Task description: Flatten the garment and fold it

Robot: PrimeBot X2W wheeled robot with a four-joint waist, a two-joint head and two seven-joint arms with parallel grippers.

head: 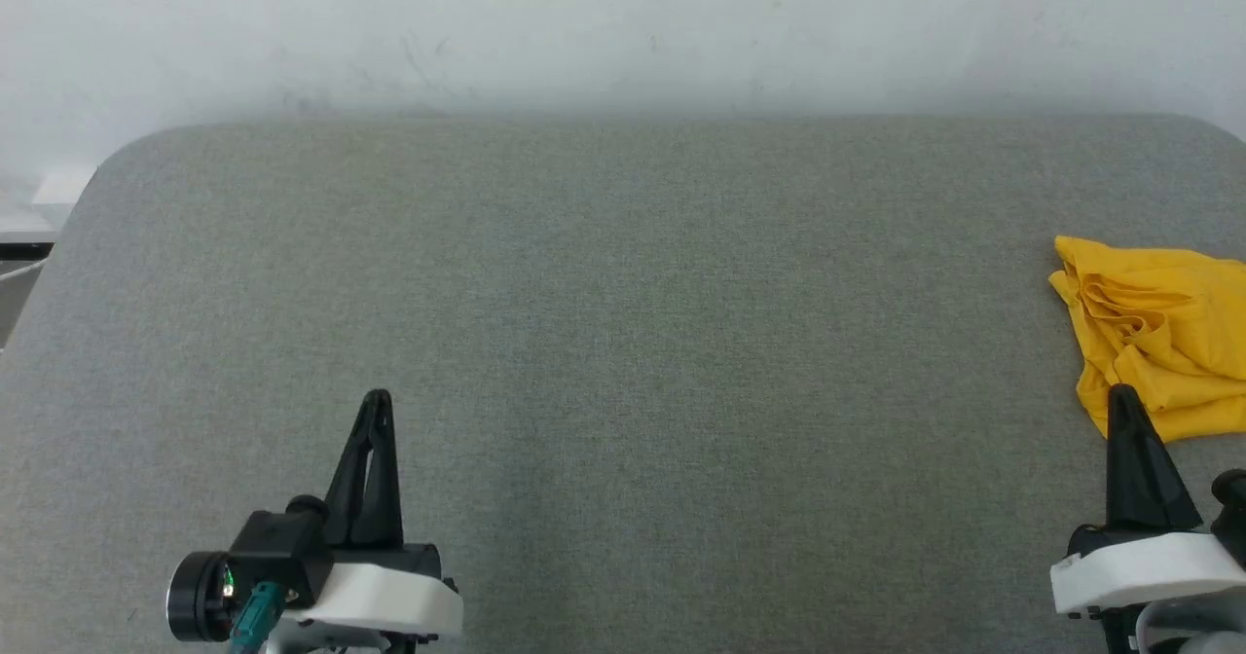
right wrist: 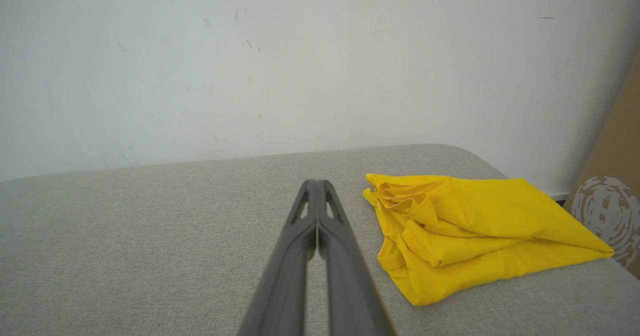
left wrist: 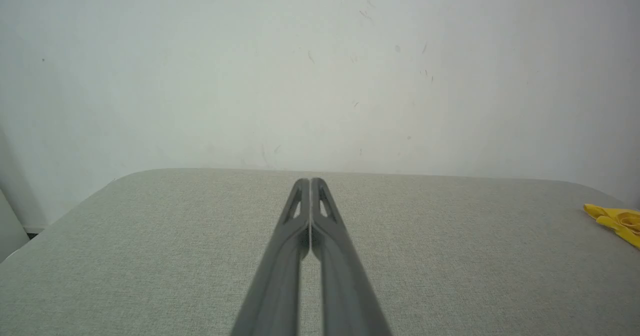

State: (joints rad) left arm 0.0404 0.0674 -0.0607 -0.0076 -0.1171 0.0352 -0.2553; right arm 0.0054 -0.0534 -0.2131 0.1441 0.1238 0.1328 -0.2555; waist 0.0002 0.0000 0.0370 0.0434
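At the near edge of the bench, towards its left end, the left gripper hovers with its two dark fingers pressed together tip to tip and nothing between them. At the near edge of the bench's right end, the right gripper stands the same way, its fingers closed on each other and holding no cloth. A little farther in, at the bench's right end, lies the yellow T-shirt, bunched into a loose heap with rumpled folds on the side facing the bench's middle and smoother layers running towards its right edge. From the head view the right gripper's tip overlaps the heap's near hem; whether it touches the cloth cannot be told. The bench's grey fabric top has rounded far corners. Behind its far edge rises a scuffed white wall, and past its right end leans a brown board with a pale swirl print.
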